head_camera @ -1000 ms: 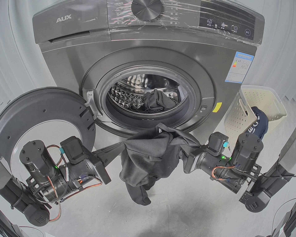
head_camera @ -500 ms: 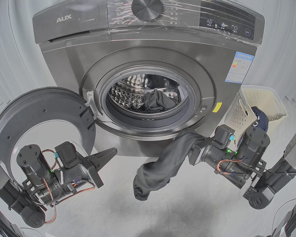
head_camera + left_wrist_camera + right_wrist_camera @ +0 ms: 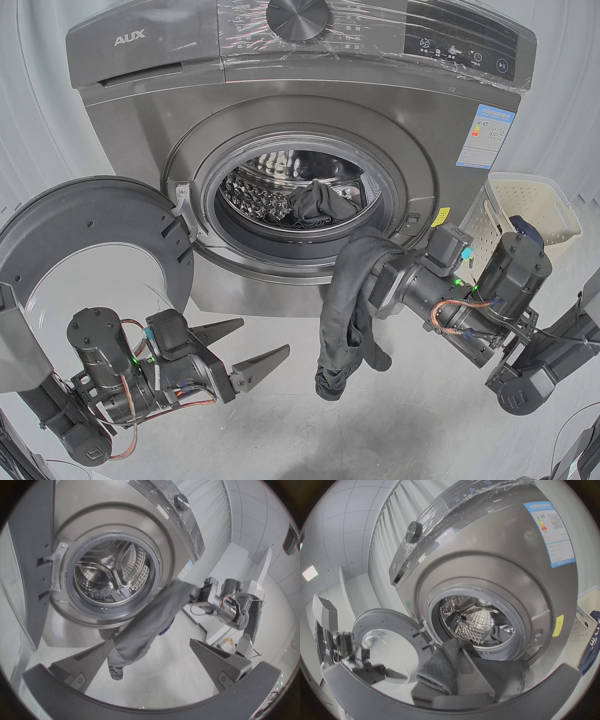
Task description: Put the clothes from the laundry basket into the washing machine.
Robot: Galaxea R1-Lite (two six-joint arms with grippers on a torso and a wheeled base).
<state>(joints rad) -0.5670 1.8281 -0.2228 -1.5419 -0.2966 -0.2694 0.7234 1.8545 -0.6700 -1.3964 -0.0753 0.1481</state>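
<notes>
right gripper (image 3: pixel 465 667) grips dark garment (image 3: pixel 350 294) | left gripper (image 3: pixel 262 335) spread | washing machine (image 3: pixel 156 125): blue label (image 3: pixel 492 136)

- Grey floor (image 3: pixel 387 431) is showing a smooth, slightly glossy surface.
- Pale pleated curtain (image 3: pixel 386 558) is hanging along the wall.
- Panelled ceiling (image 3: pixel 347 514) is carrying one glowing square light panel (image 3: pixel 309 573).

right hand (image 3: pixel 374 276) fingertips: covered by dark garment (image 3: pixel 345 300) | laundry basket (image 3: pixel 539 199): partly behind arm (image 3: pixel 507 282)
</notes>
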